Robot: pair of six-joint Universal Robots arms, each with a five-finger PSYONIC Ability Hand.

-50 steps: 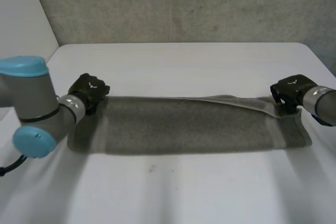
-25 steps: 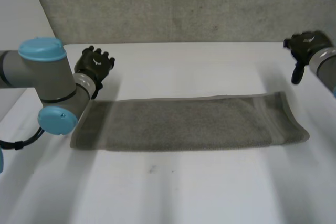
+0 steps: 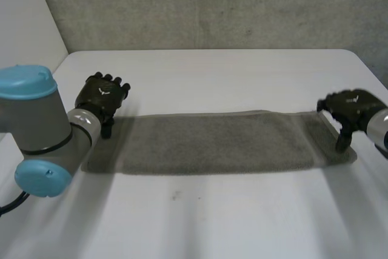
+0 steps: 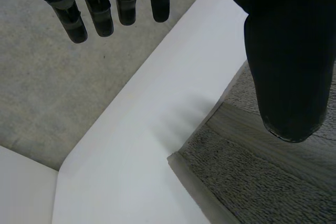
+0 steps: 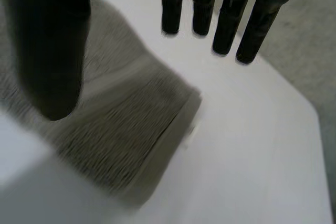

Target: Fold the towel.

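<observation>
A grey towel (image 3: 218,142) lies flat as a long folded strip across the white table (image 3: 218,71). My left hand (image 3: 104,96) hovers over the towel's far left corner (image 4: 176,159), open, its straight fingers (image 4: 107,11) held apart from the thumb (image 4: 286,61) with nothing between them. At the other end, my right hand (image 3: 351,108) is over the far right corner (image 5: 186,100), also open, fingers (image 5: 226,17) straight and thumb (image 5: 50,51) above the cloth. Neither hand holds the towel.
A grey wall (image 3: 212,4) runs behind the table's far edge. The table's left edge (image 4: 79,150) is close to my left hand, with a whitish wall beyond it. Bare tabletop lies in front of the towel.
One second ago both hands were at the towel's far corners, the right one lifting cloth. They let go and rose away, then came back down over the corners; the towel now lies flat.
</observation>
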